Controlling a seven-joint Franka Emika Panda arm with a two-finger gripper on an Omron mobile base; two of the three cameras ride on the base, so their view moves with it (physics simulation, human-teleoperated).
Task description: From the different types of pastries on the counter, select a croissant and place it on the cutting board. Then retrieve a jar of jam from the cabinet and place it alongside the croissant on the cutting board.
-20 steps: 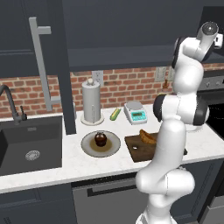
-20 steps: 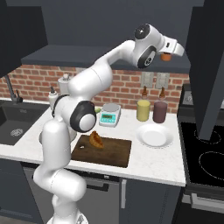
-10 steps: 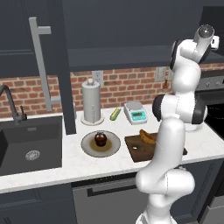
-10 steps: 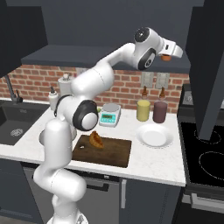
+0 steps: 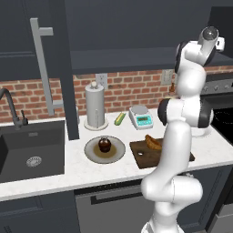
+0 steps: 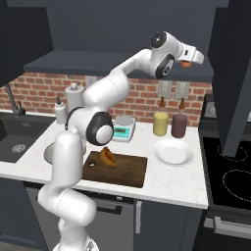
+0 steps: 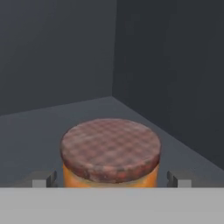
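Since a second ago the arm has kept its hand in nearly the same spot at the upper right of the right base view, holding the tool (image 6: 187, 62) in the open cabinet (image 6: 117, 66). In the hand view the jam jar (image 7: 110, 153) sits at lower centre on the cabinet floor, near the back corner, its checked lid facing the camera. The fingertips (image 7: 39, 180) stand spread wide, one on each side of the jar and apart from it, so the reach looks aligned for a grip not yet made. The croissant (image 6: 108, 157) already lies on the cutting board (image 6: 128, 172), at the left end, which leaves bare board beside it for the jar on the bench (image 6: 176, 184).
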